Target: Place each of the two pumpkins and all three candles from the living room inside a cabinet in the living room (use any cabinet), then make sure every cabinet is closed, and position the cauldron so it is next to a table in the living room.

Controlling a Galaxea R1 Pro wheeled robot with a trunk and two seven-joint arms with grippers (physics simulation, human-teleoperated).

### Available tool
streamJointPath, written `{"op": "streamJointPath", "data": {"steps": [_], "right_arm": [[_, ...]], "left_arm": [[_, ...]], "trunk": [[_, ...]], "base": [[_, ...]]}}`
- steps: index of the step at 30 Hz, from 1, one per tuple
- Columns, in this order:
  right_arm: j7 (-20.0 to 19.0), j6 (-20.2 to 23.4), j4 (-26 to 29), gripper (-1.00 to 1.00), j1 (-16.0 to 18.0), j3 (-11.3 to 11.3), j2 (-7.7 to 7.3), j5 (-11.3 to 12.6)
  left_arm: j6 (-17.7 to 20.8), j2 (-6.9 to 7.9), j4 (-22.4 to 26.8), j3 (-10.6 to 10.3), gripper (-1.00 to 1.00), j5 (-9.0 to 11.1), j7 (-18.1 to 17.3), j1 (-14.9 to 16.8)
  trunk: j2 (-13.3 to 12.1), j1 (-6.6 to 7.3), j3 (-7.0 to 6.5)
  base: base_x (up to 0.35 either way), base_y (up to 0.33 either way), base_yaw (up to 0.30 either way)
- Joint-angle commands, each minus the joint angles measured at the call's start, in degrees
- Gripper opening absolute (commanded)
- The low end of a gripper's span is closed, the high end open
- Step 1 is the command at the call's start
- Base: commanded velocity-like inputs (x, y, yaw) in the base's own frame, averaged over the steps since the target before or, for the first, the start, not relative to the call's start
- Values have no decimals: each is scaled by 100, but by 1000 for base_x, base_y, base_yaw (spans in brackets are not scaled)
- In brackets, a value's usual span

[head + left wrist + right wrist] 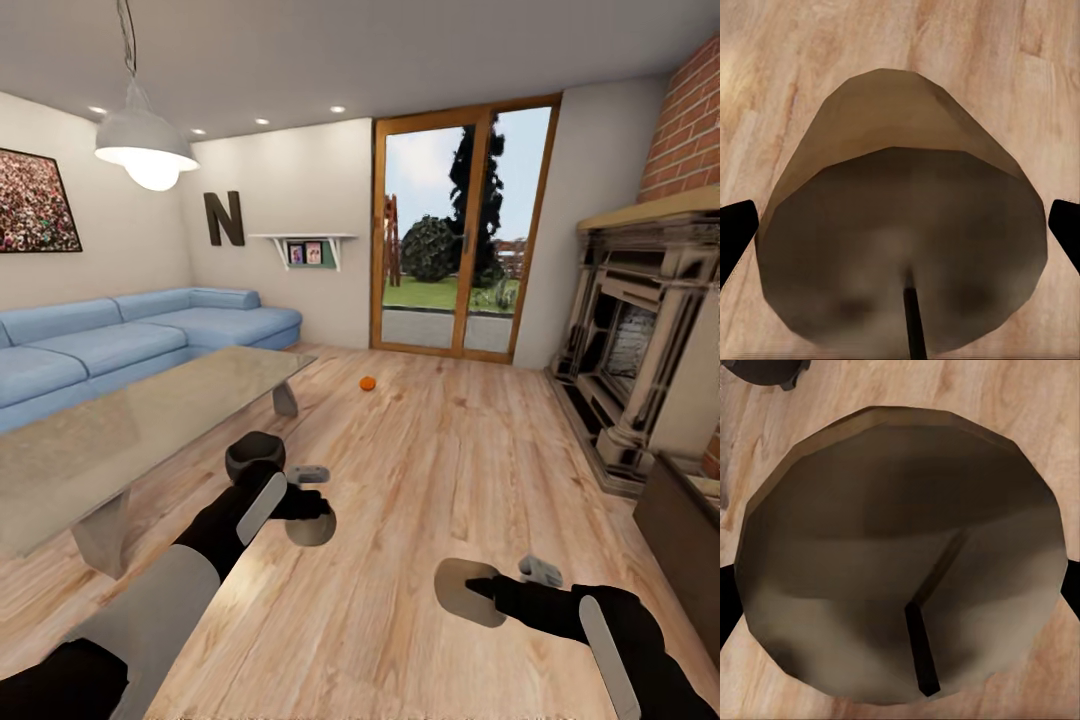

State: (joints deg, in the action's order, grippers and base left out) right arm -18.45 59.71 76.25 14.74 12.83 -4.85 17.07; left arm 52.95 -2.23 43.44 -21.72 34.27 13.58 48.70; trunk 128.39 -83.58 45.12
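I hold two candles, one in each hand, over the wooden floor. My left gripper (306, 512) is shut on a cream candle (313, 530), which looms large with its dark wick in the left wrist view (900, 225). My right gripper (482, 590) is shut on the other candle (458, 598), also seen close up (900, 547). One orange pumpkin (367, 383) lies on the floor far ahead, near the glass door. The dark cauldron (252, 456) stands on the floor beside the glass-topped table (120, 430), just behind my left wrist. A corner of the dark brown cabinet (688, 525) shows at the right edge.
A blue corner sofa (130, 335) runs behind the table. A fireplace (640, 350) under a brick wall stands on the right, beyond the cabinet. The glazed door (455, 235) is at the far wall. Open wooden floor (450, 450) lies between table and fireplace.
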Motion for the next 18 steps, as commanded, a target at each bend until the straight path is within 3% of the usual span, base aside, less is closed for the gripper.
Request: {"op": "streamJointPath", "data": {"steps": [1,11,18], "right_arm": [[-54,29,4,-100,4,9,1,-30],[-54,29,4,-100,5,9,0,-34],[-54,29,-1,-100,6,9,2,-36]], "left_arm": [[12,4,6,-16,-100,53,66,2],[14,4,14,-16,-100,53,66,0],[14,4,15,-16,-100,53,66,2]], "trunk": [[-39,25,-12],[-440,245,-190],[-721,398,-316]], "base": [[-133,252,-24],[-123,246,-201],[-27,54,-278]]}}
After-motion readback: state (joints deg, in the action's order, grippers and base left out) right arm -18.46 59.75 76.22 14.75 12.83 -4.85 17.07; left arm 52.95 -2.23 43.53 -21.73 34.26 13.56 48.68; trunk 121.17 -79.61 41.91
